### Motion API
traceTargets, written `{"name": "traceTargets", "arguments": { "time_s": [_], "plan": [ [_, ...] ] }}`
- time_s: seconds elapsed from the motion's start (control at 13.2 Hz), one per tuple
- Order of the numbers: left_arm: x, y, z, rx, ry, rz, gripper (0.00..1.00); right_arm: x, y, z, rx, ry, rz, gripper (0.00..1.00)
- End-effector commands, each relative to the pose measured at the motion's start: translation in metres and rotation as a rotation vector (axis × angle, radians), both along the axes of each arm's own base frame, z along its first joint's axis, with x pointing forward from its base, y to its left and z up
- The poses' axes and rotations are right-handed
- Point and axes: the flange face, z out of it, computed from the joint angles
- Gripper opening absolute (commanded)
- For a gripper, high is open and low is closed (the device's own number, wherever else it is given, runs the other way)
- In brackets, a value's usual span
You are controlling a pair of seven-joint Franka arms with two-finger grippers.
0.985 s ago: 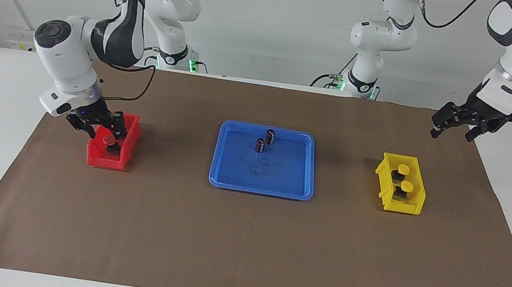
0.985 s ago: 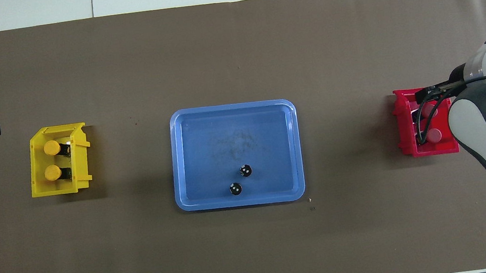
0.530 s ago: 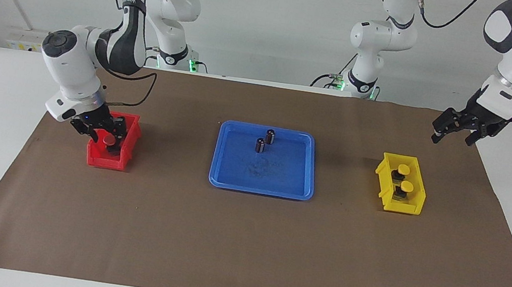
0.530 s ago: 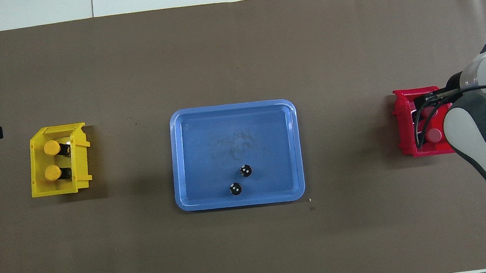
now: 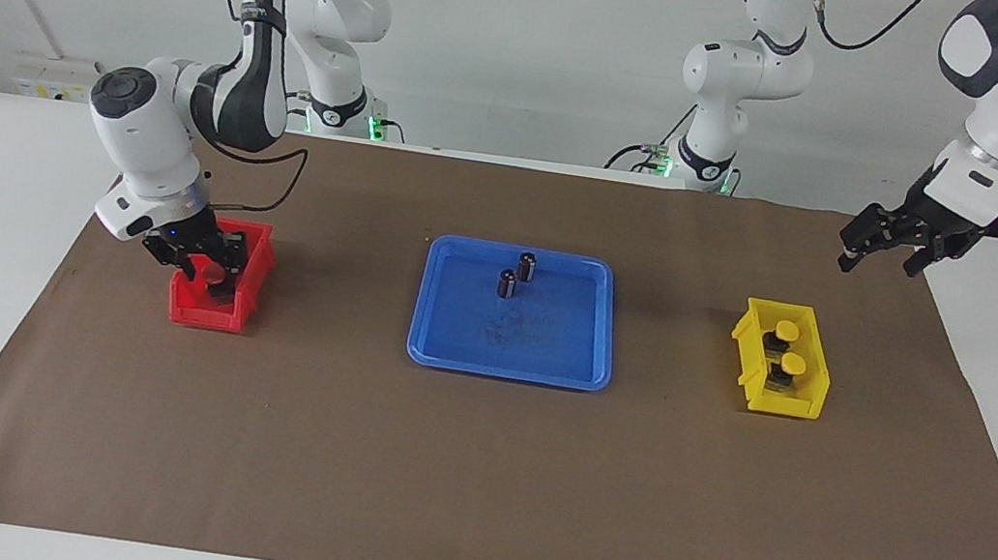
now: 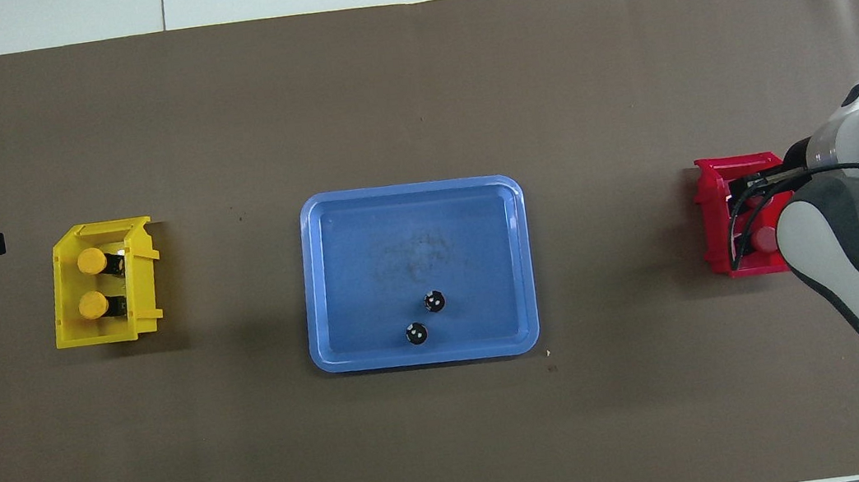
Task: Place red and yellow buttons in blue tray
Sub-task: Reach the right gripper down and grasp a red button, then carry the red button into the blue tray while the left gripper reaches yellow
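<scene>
- The right gripper (image 5: pixel 199 262) has sunk deeper into the red bin (image 5: pixel 192 310) than a second ago; its wrist has also swung nearer the bin's middle.
- Its fingers (image 5: pixel 230 260) stand apart, around the spot where a red button (image 5: pixel 213 276) sits; whether they have hold of it cannot be told.
- In the overhead view the arm now covers more of the bin, and only one red cap (image 6: pixel 765 239) shows beside it; a second red button cannot be made out.
- The left gripper (image 5: pixel 884 248) hangs in the air over the mat (image 5: pixel 472 472), off the yellow bin (image 5: pixel 809 402) toward the left arm's end. It has barely shifted, and its fingers are spread with nothing between them.
- Two yellow buttons (image 5: pixel 785 332) (image 5: pixel 793 363) sit in the yellow bin as before, well below and apart from the left fingers.
- The blue tray (image 5: pixel 450 351) lies between the two bins, well apart from both grippers, unmoved.
- Two dark cylinders (image 5: pixel 526 266) (image 5: pixel 507 283) stand in the tray, unchanged. No button is in it yet.
</scene>
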Motion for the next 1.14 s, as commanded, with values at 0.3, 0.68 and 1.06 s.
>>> {"name": "traceTargets", "arguments": {
  "time_s": [0.3, 0.68, 1.06],
  "plan": [
    [-0.012, 0.014, 0.000, -0.013, 0.015, 0.034, 1.00, -0.013, -0.005, -0.017, 0.007, -0.023, 0.022, 0.52],
    [-0.011, 0.009, -0.001, 0.001, 0.007, 0.022, 1.00, 0.006, -0.007, 0.007, 0.001, 0.007, 0.054, 0.17],
    [-0.011, 0.009, -0.013, 0.003, -0.029, 0.027, 1.00, 0.071, 0.052, 0.115, -0.003, 0.061, 0.086, 0.18]
  ]
}}
